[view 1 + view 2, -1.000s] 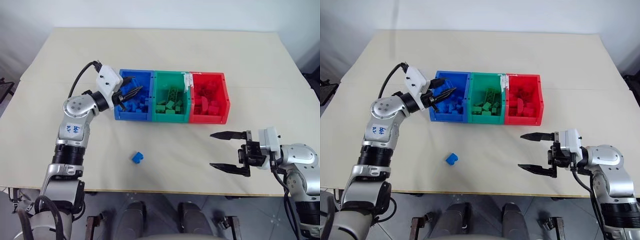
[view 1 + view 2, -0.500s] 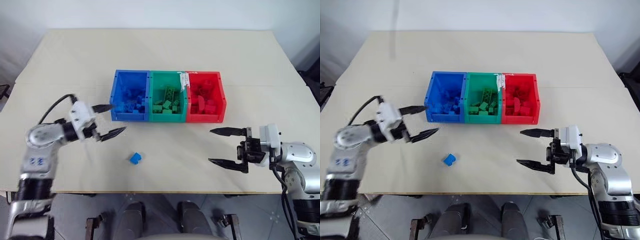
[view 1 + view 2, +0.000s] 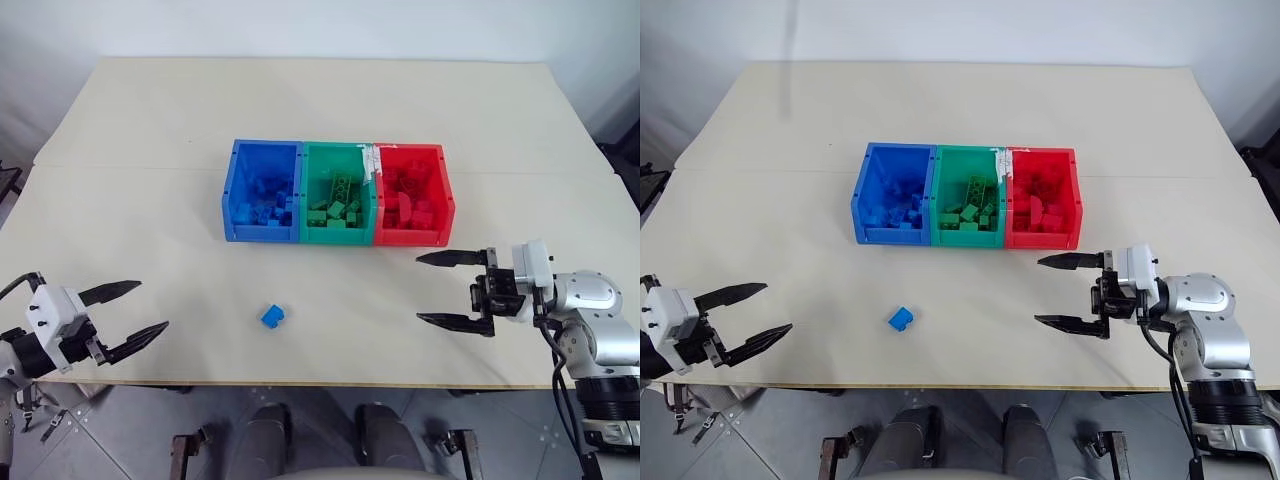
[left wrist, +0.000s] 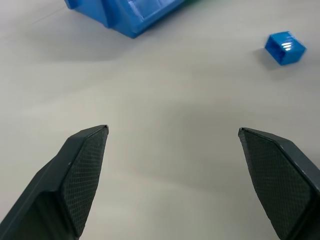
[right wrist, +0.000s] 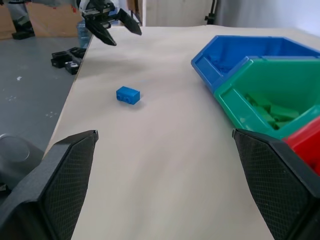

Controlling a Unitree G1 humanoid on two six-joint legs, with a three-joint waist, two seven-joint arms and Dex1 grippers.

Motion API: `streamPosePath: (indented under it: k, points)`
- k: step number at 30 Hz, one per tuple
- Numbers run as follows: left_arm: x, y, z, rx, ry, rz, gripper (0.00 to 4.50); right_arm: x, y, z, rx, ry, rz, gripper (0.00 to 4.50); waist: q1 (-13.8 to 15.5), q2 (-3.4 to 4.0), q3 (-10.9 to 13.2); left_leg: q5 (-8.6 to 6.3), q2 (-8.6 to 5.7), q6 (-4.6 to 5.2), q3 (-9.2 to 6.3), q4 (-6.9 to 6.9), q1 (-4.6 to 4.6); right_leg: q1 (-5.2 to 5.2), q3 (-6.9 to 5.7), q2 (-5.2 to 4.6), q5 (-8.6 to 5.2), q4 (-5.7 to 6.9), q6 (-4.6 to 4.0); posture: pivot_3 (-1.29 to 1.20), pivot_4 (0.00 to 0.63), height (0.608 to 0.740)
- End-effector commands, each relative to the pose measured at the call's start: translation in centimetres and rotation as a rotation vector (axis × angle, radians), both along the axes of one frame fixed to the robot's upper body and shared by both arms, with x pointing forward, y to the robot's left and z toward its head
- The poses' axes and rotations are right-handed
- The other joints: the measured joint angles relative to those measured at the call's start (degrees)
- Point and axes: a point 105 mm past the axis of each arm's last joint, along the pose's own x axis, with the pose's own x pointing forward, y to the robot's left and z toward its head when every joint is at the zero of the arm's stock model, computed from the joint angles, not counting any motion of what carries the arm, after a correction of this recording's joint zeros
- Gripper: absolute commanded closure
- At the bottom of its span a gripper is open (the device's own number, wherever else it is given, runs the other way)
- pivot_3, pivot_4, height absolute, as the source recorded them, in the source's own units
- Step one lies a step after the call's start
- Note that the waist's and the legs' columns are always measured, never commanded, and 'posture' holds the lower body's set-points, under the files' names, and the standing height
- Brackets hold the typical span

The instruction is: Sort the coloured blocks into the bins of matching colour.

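Brick (image 3: 271,316) blue, flat on table (image 3: 330,110), skewed diagonally.

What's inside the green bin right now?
The green bin holds a loose pile of green bricks lying at odd angles, one longer studded piece among them. No other colour shows there. What lies under the pile, and the bin's floor, is covered.

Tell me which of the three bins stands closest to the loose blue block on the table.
The blue bin, at the robot's left end of the row. The blue block lies apart, in front of it; the green bin and red bin stand farther off.
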Motion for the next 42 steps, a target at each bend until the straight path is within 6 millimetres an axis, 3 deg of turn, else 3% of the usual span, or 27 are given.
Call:
streamPosePath:
  k: [1, 6, 9, 13, 17, 26, 28, 29, 34, 37, 42]
  points:
    - [-0.4, -5.0, 0.2, -0.037, 0.008, -0.174, 0.12, -0.3, 0.3, 0.4, 0.004, -0.024, 0.045, 0.00, 0.1, 0.00, 0.0, 0.00, -0.02, 0.00, 0.01, -0.01, 0.00, -0.01, 0.02, -0.02, 0.00, 0.00, 0.00, 0.00, 0.150, 0.740]
    - [0.2, -10.2, -0.4, -0.070, 0.026, -0.294, 0.12, -0.7, 1.0, 0.5, 0.007, -0.023, 0.078, 0.00, -0.3, 0.00, 0.0, 0.04, 0.02, -0.08, 0.02, -0.06, 0.00, -0.04, 0.02, 0.06, 0.00, -0.01, 0.00, 0.00, 0.150, 0.740]
    - [1.6, -11.8, -1.0, -0.070, 0.018, -0.275, 0.12, -0.8, 1.4, 0.6, 0.018, -0.025, 0.082, 0.00, -0.3, 0.00, 0.0, 0.10, -0.01, -0.18, 0.03, -0.04, 0.01, -0.05, 0.02, 0.08, 0.00, 0.03, 0.00, 0.00, 0.150, 0.740]
    - [3.2, -12.6, -2.8, -0.026, 0.065, -0.209, 0.12, -0.9, 1.8, 0.7, 0.029, -0.028, 0.081, 0.00, -0.3, 0.00, 0.0, 0.10, -0.04, -0.18, 0.04, -0.03, 0.00, -0.06, 0.03, 0.11, 0.00, 0.02, 0.01, 0.00, 0.150, 0.740]
    - [3.3, -12.7, -4.0, -0.020, 0.112, -0.184, 0.12, -1.0, 1.9, 0.9, 0.036, -0.036, 0.071, 0.00, -0.4, 0.00, 0.0, 0.11, -0.05, -0.19, 0.05, -0.04, 0.01, -0.07, 0.04, 0.15, 0.00, 0.01, 0.01, 0.00, 0.150, 0.740]
    - [2.9, -12.9, -4.7, -0.017, 0.139, -0.189, 2.86, -0.9, 2.4, 1.1, 0.057, -0.054, 0.075, 0.00, -0.3, 0.01, 0.0, 0.11, -0.01, -0.19, 0.04, 0.00, 0.01, -0.04, 0.04, 0.07, 0.00, 0.02, 0.01, 0.00, 0.150, 0.740]
    - [3.7, -12.8, -3.9, -0.056, 0.104, -0.157, 3.49, -0.8, 2.6, 1.1, 0.075, -0.055, 0.064, 0.00, -0.2, 0.01, 0.0, 0.11, -0.01, -0.19, 0.03, 0.00, 0.01, -0.04, 0.04, 0.07, 0.00, 0.02, 0.01, 0.00, 0.150, 0.740]
    - [4.2, -12.7, -3.3, -0.081, 0.077, -0.137, 3.58, -0.7, 2.6, 1.2, 0.087, -0.053, 0.053, 0.00, -0.1, 0.01, 0.0, 0.11, -0.02, -0.19, 0.03, 0.01, 0.01, -0.03, 0.04, 0.06, 0.00, 0.02, 0.01, 0.00, 0.150, 0.740]
    - [6.8, -12.1, 1.0, -0.161, -0.102, -0.087, 3.58, 0.1, 1.9, 2.1, 0.152, -0.070, -0.055, 0.00, 0.2, 0.01, 0.0, 0.12, -0.03, -0.20, 0.02, 0.07, -0.01, -0.06, 0.02, 0.07, 0.01, 0.06, 0.01, 0.00, 0.150, 0.740]
    - [10.0, -11.3, 3.5, -0.159, -0.194, 0.003, 3.58, 1.1, 0.7, 3.3, 0.230, -0.101, -0.196, 0.00, 1.0, 0.00, 0.0, 0.14, -0.06, -0.22, 0.02, 0.12, -0.02, -0.06, 0.00, 0.09, 0.01, 0.08, 0.01, 0.00, 0.150, 0.740]
    - [14.7, -10.8, 6.0, -0.151, -0.272, 0.127, 3.58, 1.0, -0.6, 3.2, 0.219, -0.109, -0.273, 0.00, 1.3, 0.00, 0.0, 0.13, -0.26, -0.22, 0.03, 0.23, -0.03, -0.05, -0.02, 0.11, 0.01, 0.19, 0.02, 0.00, 0.150, 0.740]
